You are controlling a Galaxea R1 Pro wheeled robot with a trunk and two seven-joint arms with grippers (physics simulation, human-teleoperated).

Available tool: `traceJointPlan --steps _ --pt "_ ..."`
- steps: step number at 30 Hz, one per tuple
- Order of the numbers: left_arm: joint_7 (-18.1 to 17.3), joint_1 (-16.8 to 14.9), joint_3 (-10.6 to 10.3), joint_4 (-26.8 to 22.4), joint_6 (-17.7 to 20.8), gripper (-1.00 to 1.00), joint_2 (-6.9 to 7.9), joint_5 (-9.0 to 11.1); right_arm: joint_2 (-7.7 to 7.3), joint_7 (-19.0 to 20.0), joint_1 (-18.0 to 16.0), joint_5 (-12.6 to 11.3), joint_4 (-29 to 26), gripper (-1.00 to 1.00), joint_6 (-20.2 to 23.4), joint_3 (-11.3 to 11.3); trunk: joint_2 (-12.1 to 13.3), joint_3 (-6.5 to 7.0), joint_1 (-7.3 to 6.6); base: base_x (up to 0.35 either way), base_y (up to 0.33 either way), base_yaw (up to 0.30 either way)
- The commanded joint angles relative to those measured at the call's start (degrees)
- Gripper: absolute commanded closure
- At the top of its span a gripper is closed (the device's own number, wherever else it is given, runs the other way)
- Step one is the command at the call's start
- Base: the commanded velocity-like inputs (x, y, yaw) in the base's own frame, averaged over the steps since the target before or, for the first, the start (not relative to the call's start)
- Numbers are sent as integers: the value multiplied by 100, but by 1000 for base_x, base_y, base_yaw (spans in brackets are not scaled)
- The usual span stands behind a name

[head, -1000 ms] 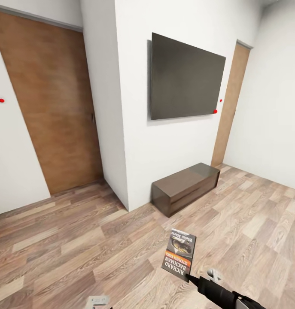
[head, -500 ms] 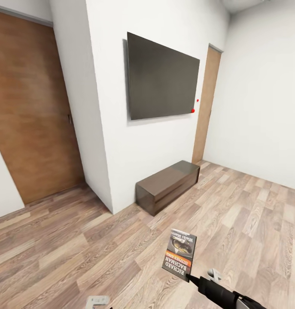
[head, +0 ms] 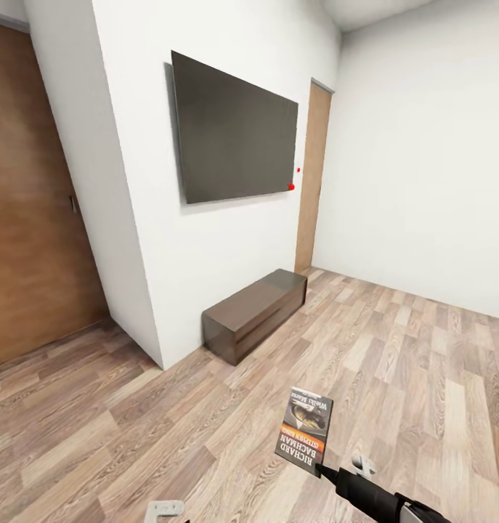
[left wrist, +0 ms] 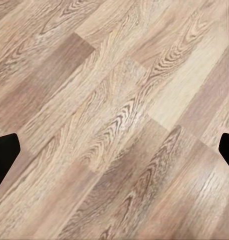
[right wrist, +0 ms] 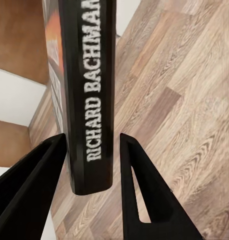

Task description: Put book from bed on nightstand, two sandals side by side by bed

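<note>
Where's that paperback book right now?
In the head view the book sits low and right of centre, held upright in the right hand above the wood floor.

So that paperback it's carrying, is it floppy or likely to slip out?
The book probably stays fairly stiff: it stands upright from the right gripper without sagging, pinched only at its lower end. It looks thin and small, so likely light. Slipping seems possible, since the fingers grip just a short stretch near the spine's end, though it appears steady now.

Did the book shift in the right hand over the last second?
No. The book sits at the same spot against the right hand; only the TV and bench slid left, so the camera turned.
</note>
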Motion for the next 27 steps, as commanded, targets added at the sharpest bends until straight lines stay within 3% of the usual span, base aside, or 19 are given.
traceJointPlan --steps 1,13,16,21,24,26,27 --pt "-15 -3 47 4 -16 -100 1 -41 -1 19 -4 -41 1 100 32 -33 -4 -6 0 0 0 -283" --pt "-14 -3 51 4 -8 -100 23 -52 -9 19 -6 -41 1 100 32 -33 -4 -6 0 0 0 -283" --pt "-8 -3 48 4 -1 -100 128 -63 -10 19 -4 -41 1 100 32 -33 -4 -6 0 0 0 -283" --pt "-15 -3 19 4 21 -100 442 -106 -9 12 -5 -41 1 100 32 -33 -4 -6 0 0 0 -283" --pt "-18 98 -47 4 14 -100 584 -381 -10 10 -4 -41 1 100 32 -33 -4 -6 0 0 0 -283" --pt "-22 305 -82 -1 -34 -100 647 -736 -5 10 -5 -41 1 100 32 -33 -4 -6 0 0 0 -283" --pt "-18 434 -99 -3 -111 -100 661 -1093 -3 10 -5 -41 1 100 32 -33 -4 -6 0 0 0 -283"
